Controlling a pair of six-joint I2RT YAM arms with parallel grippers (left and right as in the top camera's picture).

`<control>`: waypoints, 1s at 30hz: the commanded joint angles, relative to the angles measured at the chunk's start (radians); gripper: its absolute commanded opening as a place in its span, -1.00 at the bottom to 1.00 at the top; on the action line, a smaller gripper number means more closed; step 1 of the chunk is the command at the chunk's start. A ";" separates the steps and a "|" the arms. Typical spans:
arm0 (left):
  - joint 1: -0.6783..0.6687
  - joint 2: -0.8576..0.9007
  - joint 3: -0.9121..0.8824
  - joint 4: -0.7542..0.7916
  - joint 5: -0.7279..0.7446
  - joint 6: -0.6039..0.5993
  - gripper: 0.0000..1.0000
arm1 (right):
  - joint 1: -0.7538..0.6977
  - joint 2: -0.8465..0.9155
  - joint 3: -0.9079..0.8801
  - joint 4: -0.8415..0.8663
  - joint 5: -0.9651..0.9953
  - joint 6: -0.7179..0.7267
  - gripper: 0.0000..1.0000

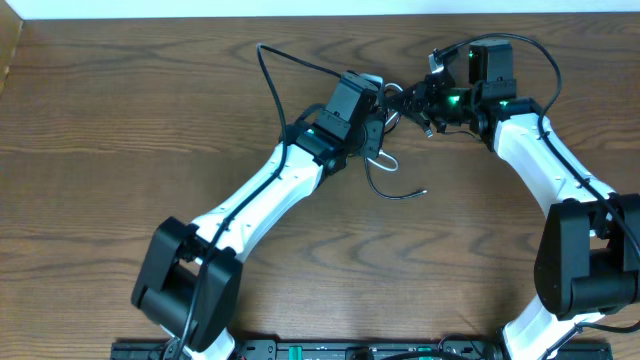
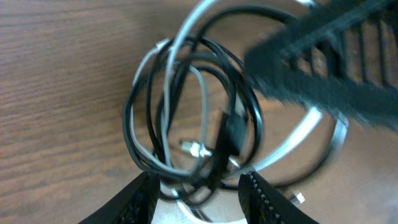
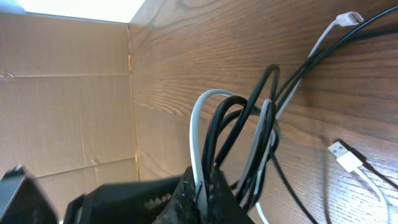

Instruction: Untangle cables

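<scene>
Far centre of the wooden table: my right gripper clamps loops of the tangled black and white cables; left gripper gapes around them. Light, limp, slippery; best taken near the white USB plug, I judge.

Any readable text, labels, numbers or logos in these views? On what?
No text is readable in any view.
cables, white USB plug, cardboard wall: no print visible.
black rail at the overhead's bottom edge: any marks are too small to read.
</scene>
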 commanded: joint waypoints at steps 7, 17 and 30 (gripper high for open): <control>-0.001 0.123 0.001 0.090 -0.064 -0.206 -0.11 | -0.002 0.000 0.009 0.002 -0.036 -0.024 -0.98; -0.016 0.237 0.000 0.112 -0.064 -0.267 -0.18 | -0.002 0.000 0.009 0.003 -0.035 -0.024 -0.98; -0.016 0.237 0.001 0.227 -0.108 -0.352 -0.29 | -0.003 0.000 0.009 -0.012 -0.041 -0.047 -0.98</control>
